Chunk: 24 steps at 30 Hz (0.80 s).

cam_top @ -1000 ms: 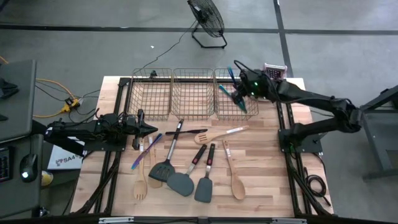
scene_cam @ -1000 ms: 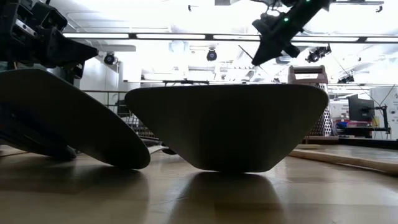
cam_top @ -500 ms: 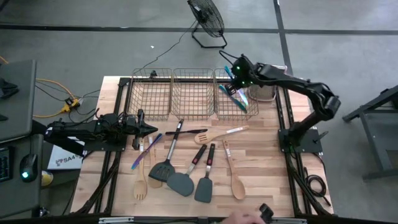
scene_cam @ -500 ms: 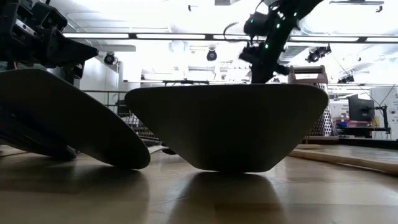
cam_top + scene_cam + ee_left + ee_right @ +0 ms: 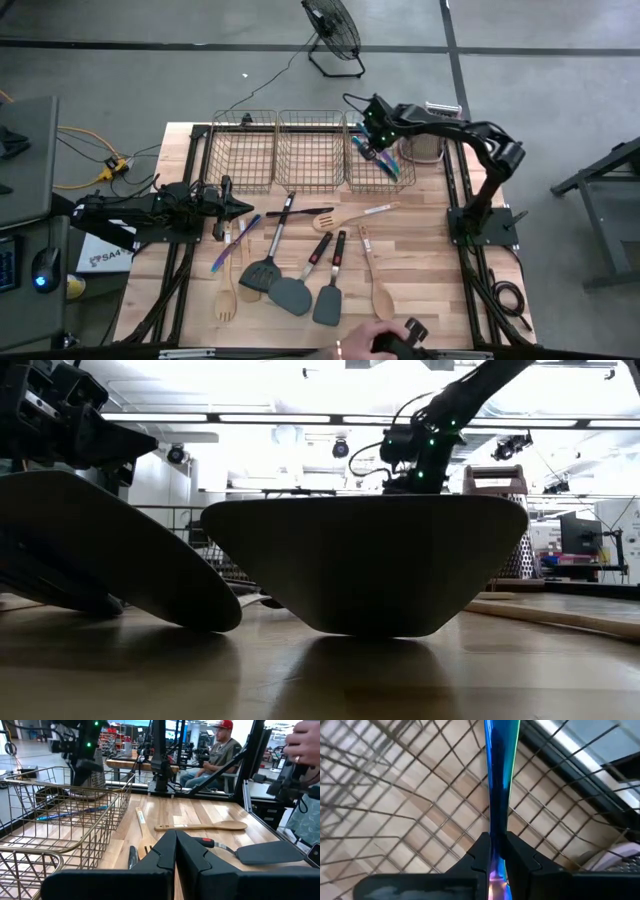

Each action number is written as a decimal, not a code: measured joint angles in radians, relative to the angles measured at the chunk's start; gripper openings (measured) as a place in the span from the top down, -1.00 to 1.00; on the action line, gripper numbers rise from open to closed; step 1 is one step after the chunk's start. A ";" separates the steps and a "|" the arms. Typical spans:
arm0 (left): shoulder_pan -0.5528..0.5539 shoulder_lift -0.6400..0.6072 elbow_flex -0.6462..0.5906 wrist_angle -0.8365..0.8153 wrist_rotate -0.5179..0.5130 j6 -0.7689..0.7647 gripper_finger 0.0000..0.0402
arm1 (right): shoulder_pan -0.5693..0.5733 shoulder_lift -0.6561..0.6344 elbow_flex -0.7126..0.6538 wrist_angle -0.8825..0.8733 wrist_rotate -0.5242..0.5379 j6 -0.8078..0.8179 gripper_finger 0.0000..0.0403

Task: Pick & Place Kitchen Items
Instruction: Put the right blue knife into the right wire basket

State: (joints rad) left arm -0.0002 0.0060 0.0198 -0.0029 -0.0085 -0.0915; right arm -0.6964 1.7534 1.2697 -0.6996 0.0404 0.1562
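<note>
My right gripper (image 5: 371,133) hangs over the right wire basket (image 5: 352,172), slanting down, shut on a slim iridescent blue utensil (image 5: 498,780). Other blue and teal pieces (image 5: 388,166) lie on that basket's floor. On the table lie dark spatulas (image 5: 291,295), black-handled tools (image 5: 287,212), wooden spoons (image 5: 380,297) and a wooden fork (image 5: 225,302). My left gripper (image 5: 238,207) rests shut at the table's left, pointing level, and touches nothing; its fingers (image 5: 165,851) meet in the left wrist view. My right gripper pinches the blue utensil between its two fingers (image 5: 481,849), near its middle. The fingers slant down from above and lie along the piece. One free part reaches out past the fingertips over the basket's wire floor; whether it touches the wires I cannot tell.
Two more wire baskets (image 5: 246,150) (image 5: 310,150) stand in a row at the far edge. A metal box grater (image 5: 428,148) stands beside the right basket. A person's hand with a dark device (image 5: 390,343) is at the near edge; another person sits beyond the table (image 5: 220,755).
My right gripper has sunk and gone toward the far left, over the right basket, tipping from a shallow slant to a steep downward one. It has stayed shut on the blue utensil, which came along. The person's hand has come in at the near edge.
</note>
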 joint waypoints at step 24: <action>0.000 0.000 0.000 0.000 0.000 0.000 0.98 | -0.033 0.152 0.000 0.041 -0.024 -0.066 0.86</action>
State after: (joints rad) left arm -0.0003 0.0063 0.0196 -0.0029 -0.0082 -0.0917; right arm -0.7292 1.9053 1.2697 -0.6586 0.0169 0.0902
